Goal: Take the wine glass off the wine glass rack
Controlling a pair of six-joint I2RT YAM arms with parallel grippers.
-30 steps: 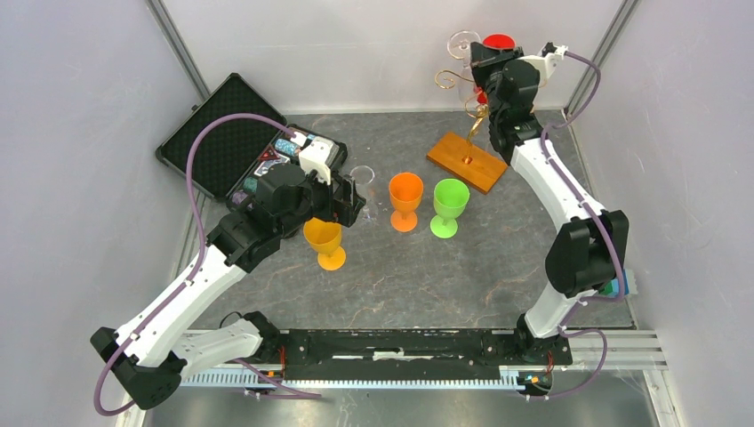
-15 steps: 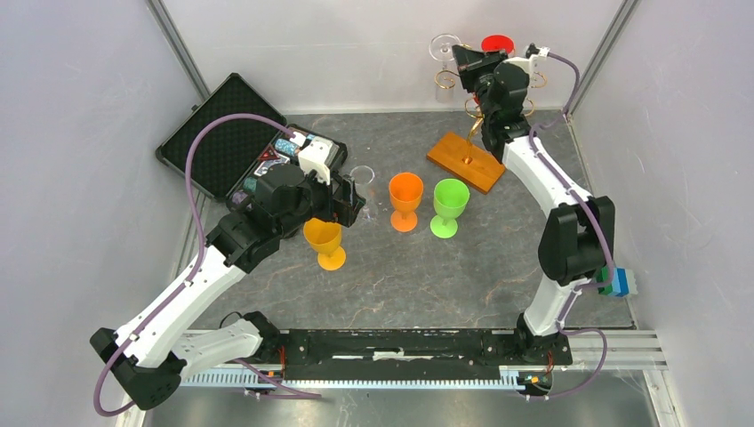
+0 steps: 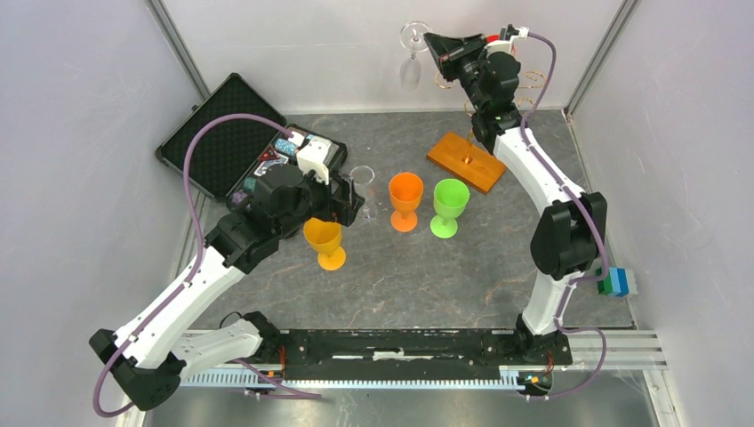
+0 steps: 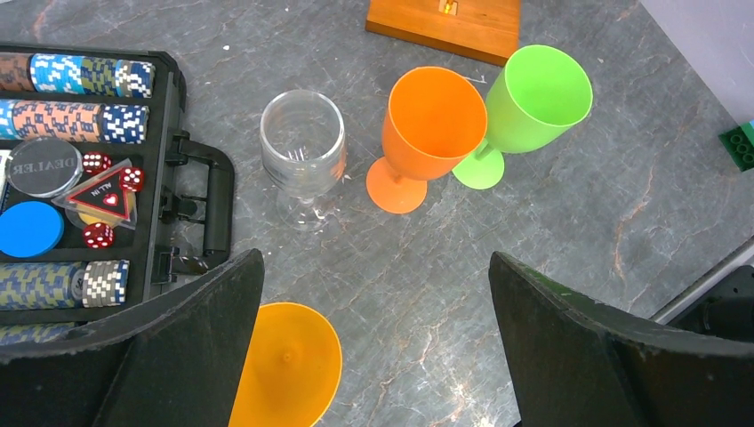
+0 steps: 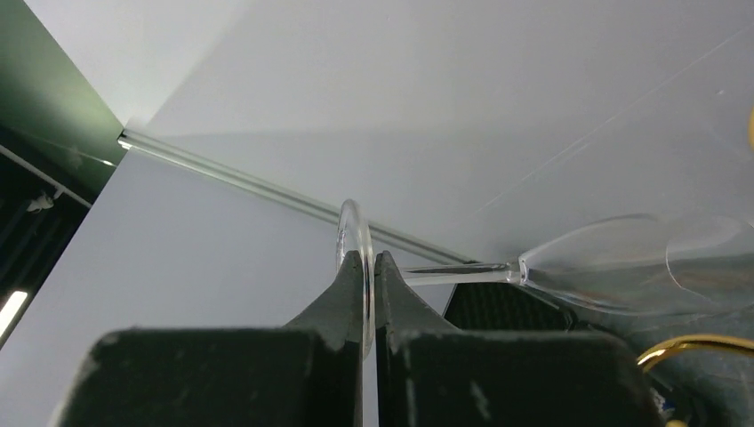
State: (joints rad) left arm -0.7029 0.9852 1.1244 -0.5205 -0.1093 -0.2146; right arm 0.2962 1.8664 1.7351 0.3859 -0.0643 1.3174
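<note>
Right claw [image 5: 368,271] clenched on foot disc of clear stemmed wine glass [image 5: 622,267], held left of gold-wire wine glass rack [image 3: 466,160] on orange-brown wooden base, clear of its curls. Risk: thin edge pinch slips, glass drops, shatters. Left claw [image 4: 375,267] released, empty.

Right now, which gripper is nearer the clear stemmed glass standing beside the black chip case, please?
Left. The left gripper hovers near the clear stemmed glass; the right gripper is high, far beyond it, holding the clear wine glass.

Bright, even light, soft shadows, sharp
</note>
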